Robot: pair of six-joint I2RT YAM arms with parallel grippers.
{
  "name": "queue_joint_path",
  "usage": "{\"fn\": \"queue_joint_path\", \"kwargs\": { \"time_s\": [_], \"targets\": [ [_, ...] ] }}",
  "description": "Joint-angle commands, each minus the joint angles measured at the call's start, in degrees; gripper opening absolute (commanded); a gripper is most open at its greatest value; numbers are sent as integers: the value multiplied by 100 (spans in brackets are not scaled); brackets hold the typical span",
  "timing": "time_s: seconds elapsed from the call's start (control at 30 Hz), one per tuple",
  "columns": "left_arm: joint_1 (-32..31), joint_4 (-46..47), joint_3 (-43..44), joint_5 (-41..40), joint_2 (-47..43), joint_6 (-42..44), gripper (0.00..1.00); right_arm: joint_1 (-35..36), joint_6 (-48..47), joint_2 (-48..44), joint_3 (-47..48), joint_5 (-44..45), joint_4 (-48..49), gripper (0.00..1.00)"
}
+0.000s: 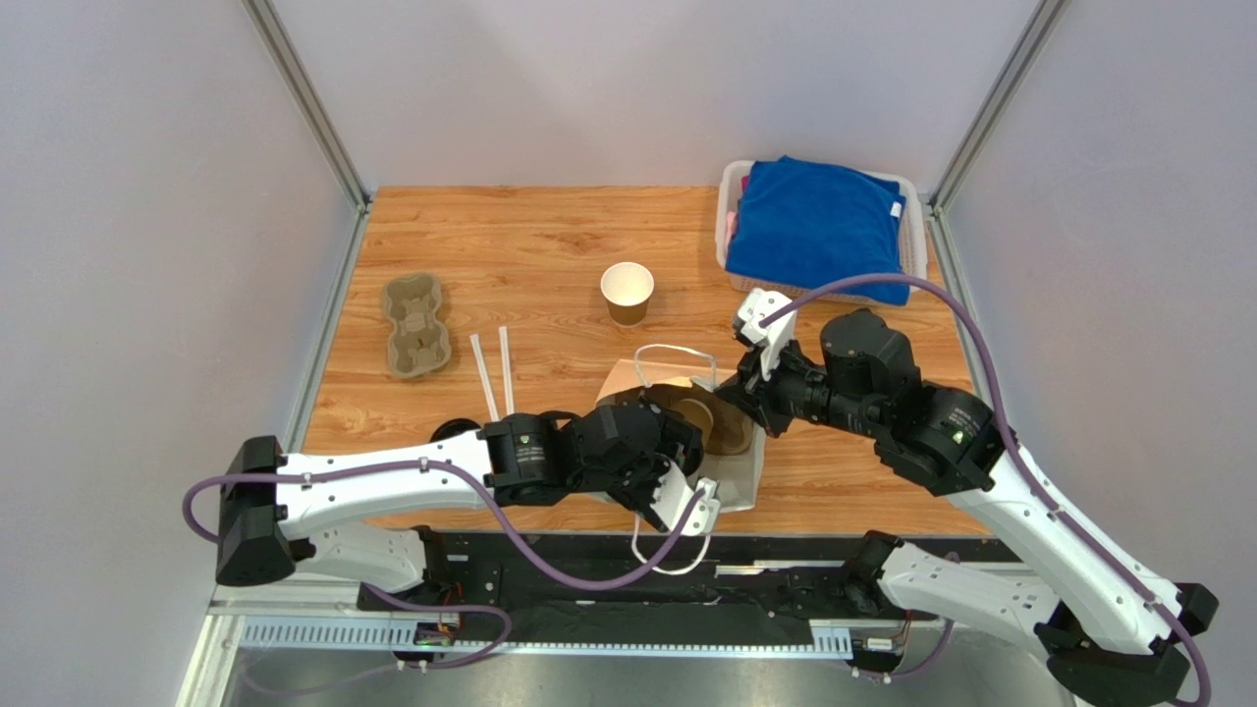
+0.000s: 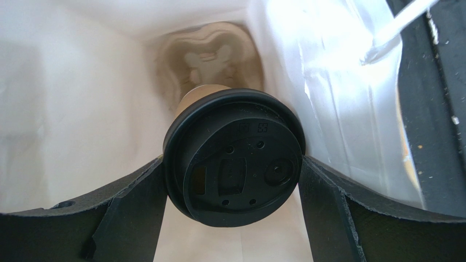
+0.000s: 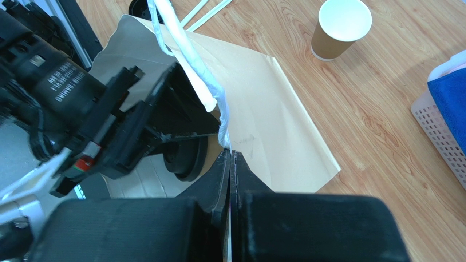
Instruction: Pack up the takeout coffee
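Both jaws grip: left gripper [image 2: 234, 177] wide around the takeout coffee [image 2: 235, 147] at its lid, right gripper [image 3: 229, 164] pinched on the paper bag [image 3: 273, 125] rim. Beyond the cup sits a pulp carrier [image 2: 210, 57]; I'd push straight toward its socket, bag mouth held open.

Takeout coffee [image 2: 235, 158] topped in matt black plastic, creased brown paper bag [image 3: 273, 109], wood-grain table [image 1: 517, 251], blue cloth [image 1: 819, 221]

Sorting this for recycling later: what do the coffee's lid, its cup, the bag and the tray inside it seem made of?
The lid looks like black plastic: smooth, faint sheen, moulded detail. The cup: matte brown paper. The bag: creased paper, kraft-brown outside, white inside. The tray: probably moulded pulp, rough and beige.
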Motion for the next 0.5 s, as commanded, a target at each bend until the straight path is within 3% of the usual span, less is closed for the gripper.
{"fn": "queue_joint_path", "kwargs": {
  "time_s": [0.0,0.47],
  "targets": [
    [-25,68,295,67,199,440,41,68,-79,-65,111,-14,364,0],
    [-8,402,111,-495,-12,1406,41,156,27,-73,32,-208,382,0]
  ]
}}
